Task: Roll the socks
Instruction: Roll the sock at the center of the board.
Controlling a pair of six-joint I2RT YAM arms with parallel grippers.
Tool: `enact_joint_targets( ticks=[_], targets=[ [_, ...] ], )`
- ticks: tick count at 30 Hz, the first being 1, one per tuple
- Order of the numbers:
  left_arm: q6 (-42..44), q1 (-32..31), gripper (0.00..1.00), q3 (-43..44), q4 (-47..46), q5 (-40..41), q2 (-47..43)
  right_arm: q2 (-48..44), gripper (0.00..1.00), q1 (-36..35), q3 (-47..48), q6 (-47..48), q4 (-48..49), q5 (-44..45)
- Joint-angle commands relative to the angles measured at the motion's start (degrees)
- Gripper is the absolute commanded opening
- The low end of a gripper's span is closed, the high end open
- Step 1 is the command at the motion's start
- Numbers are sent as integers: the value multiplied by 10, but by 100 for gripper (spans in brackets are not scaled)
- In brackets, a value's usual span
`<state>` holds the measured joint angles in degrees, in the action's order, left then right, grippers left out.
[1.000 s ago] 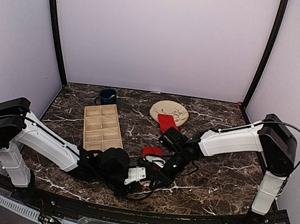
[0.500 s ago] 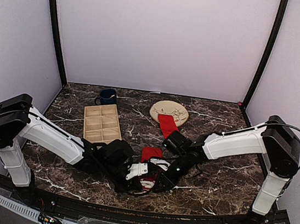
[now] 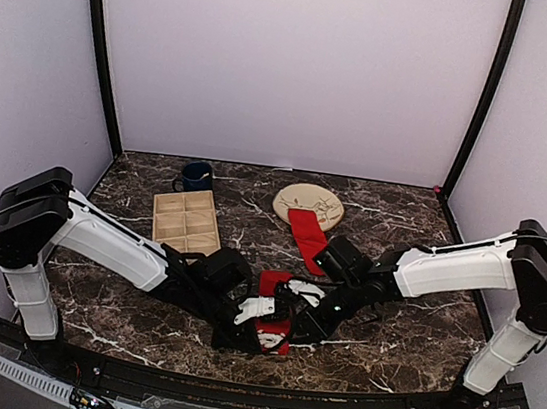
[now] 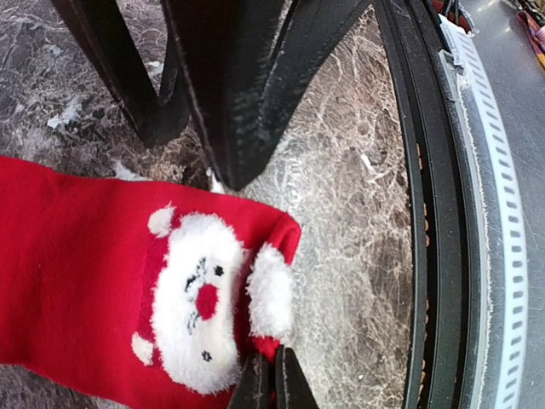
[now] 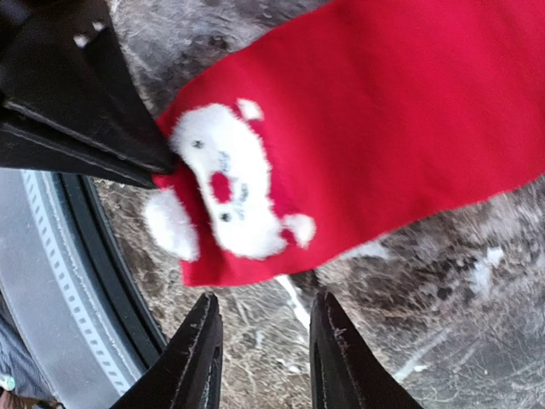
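From above, you have both arms bent in over the near sock [image 3: 269, 283]. It lies on the table [image 3: 408, 333] close to the front edge, mostly hidden under the left hand [image 3: 262, 332] and the right hand [image 3: 296, 327]. The far sock [image 3: 306, 237] lies stretched out well behind, with one end on the plate [image 3: 310, 197] and the rest on the table. A wooden tray [image 3: 187, 221] and a blue mug [image 3: 195, 175] sit off to the left, apart from the work. I judge that none of these blocks you, but the two hands do crowd each other.

In the left wrist view, your left hand looks pinched on the end edge of the near sock, beside a fluffy white patch [image 4: 200, 307]. The right hand's black fingers come down just past the sock's far edge. The front rail [image 4: 460, 213] runs close by, so watch it.

In the right wrist view, your right hand stands released, fingers spread and holding nothing, just off the sock's edge.

Expect the sock to be light, limp and a little clingy (it will fold rather than slide when pushed). Take it at the end edge, catching both layers. Keep the roll tight, or it will likely loosen.
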<state>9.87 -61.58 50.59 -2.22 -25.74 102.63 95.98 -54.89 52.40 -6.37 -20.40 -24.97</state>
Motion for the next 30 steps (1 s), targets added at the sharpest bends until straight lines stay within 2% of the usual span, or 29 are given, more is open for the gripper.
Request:
enact_joint_targets(
  ticks=[1, 14, 24, 30],
  targets=[
    [-4, 12, 0, 23, 38, -47, 6, -29, 32, 7, -29, -24, 38, 41],
    [0, 42, 0, 87, 111, -133, 59, -211, 25, -7, -164, -87, 124, 202],
    [8, 68, 0, 134, 170, -197, 93, -253, 23, -139, -188, -65, 135, 383],
    [19, 85, 0, 167, 214, -234, 118, -228, 23, -196, -167, -47, 127, 437]
  ],
)
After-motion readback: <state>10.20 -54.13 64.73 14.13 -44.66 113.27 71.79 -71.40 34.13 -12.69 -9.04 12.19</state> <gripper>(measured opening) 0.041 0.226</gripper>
